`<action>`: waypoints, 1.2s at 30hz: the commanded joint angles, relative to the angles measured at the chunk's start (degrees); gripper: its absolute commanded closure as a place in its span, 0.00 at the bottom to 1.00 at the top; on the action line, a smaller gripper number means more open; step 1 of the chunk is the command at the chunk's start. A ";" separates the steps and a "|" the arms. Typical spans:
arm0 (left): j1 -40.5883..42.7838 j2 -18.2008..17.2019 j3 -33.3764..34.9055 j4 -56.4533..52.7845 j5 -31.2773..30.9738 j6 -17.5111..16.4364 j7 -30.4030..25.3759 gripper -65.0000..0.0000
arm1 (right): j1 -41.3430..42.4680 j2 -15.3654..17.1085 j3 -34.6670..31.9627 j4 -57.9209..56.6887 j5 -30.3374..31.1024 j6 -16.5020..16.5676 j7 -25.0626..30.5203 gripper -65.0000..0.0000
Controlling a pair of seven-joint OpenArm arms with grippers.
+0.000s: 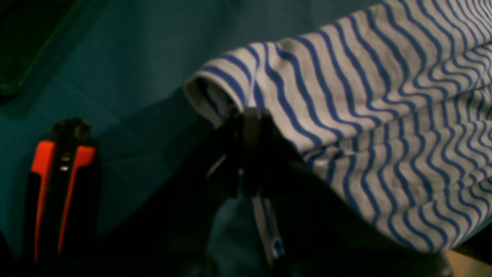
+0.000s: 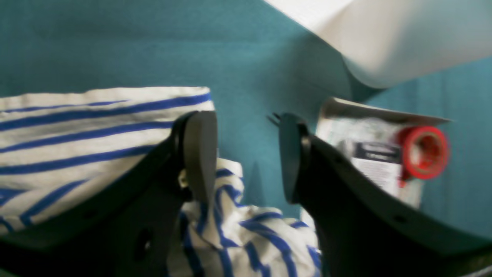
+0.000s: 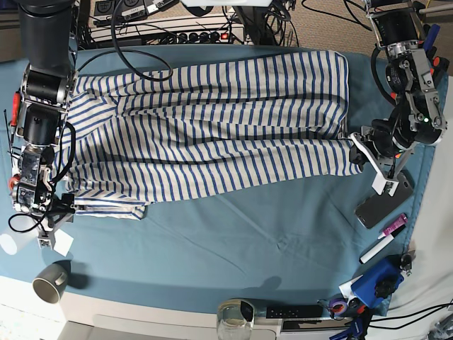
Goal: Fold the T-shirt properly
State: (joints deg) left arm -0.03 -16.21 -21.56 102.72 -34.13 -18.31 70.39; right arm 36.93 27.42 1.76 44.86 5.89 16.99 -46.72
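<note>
The striped T-shirt (image 3: 212,127) is spread flat across the blue tablecloth (image 3: 233,241), one edge pinched by the left gripper (image 1: 250,127), while the right gripper (image 2: 246,154) is held spread apart beside a sleeve.

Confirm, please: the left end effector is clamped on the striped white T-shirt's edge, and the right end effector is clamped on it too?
Not quite. The right end effector stands open above the white, blue-striped cloth T-shirt, as the right wrist view shows. The left end effector is indeed clamped on the edge.

Lab bench (cables (image 3: 141,28), power strip (image 3: 191,34)).
</note>
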 commanded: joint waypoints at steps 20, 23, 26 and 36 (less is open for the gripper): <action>-0.92 -0.63 -0.37 1.03 -2.38 -1.27 -0.98 1.00 | 1.92 -4.09 0.15 -10.05 -1.01 0.57 7.04 0.61; -0.92 -0.63 -0.37 1.03 -2.38 -1.27 -0.98 1.00 | 1.84 -4.07 0.15 -10.05 -1.03 0.57 6.73 0.72; -0.92 -0.63 -0.37 1.03 -2.36 -1.27 -1.01 1.00 | 1.62 -4.07 0.15 -10.05 -1.01 0.52 6.67 0.89; -0.90 -0.63 -0.37 1.03 -2.34 -1.27 -0.98 1.00 | 2.12 -2.60 0.17 -6.14 -1.42 0.46 5.38 1.00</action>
State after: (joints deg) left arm -0.01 -16.21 -21.56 102.72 -35.64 -19.35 70.39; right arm 37.26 23.64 1.85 37.67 4.40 17.72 -42.19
